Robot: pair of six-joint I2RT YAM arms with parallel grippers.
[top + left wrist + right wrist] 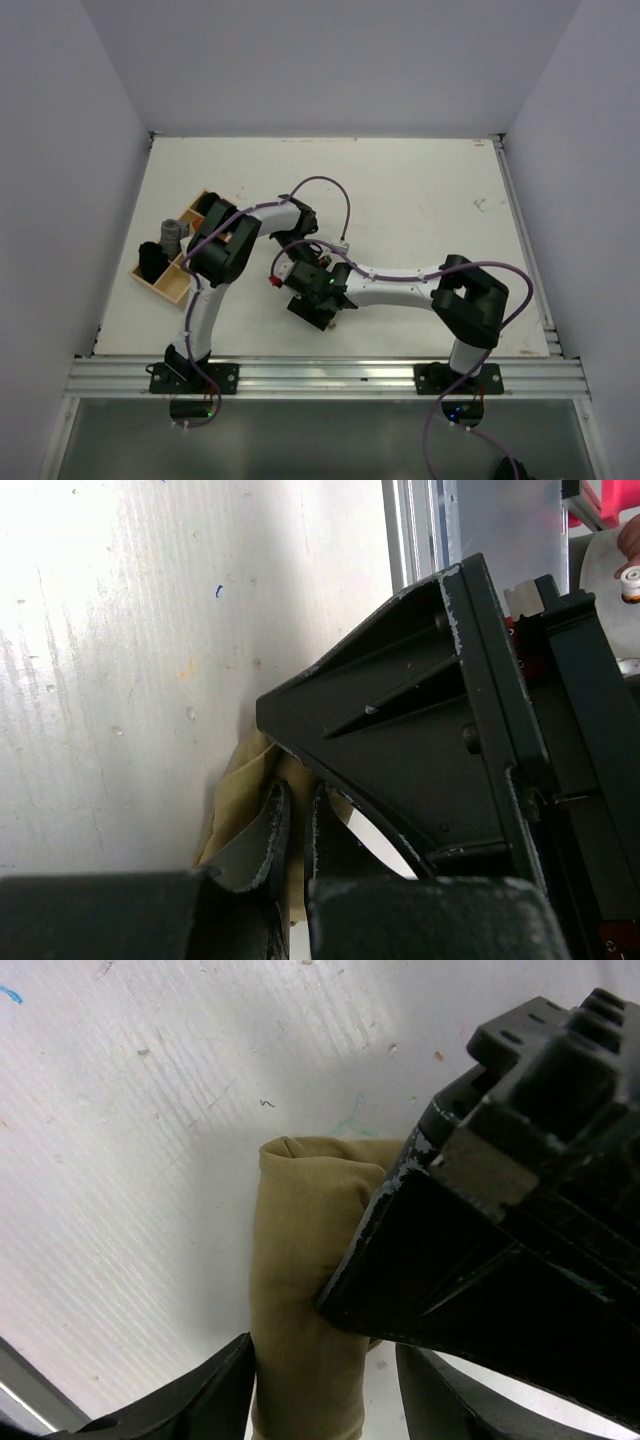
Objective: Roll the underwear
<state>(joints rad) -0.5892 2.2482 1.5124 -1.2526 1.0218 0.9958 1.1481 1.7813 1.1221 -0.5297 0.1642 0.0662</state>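
Watch the roll: if you pull the left pincer [297,805] out fast, the pinched fold could drag w/ it and the underwear [300,1260] may unroll, imo. Left pincer is together, clamped on a fold of the cloth. Right pincer [322,1365] is wide apart, straddling the roll, gripping nothing. Underwear lies bundled mid-table [150,1110], toward the near edge, btw both arms.
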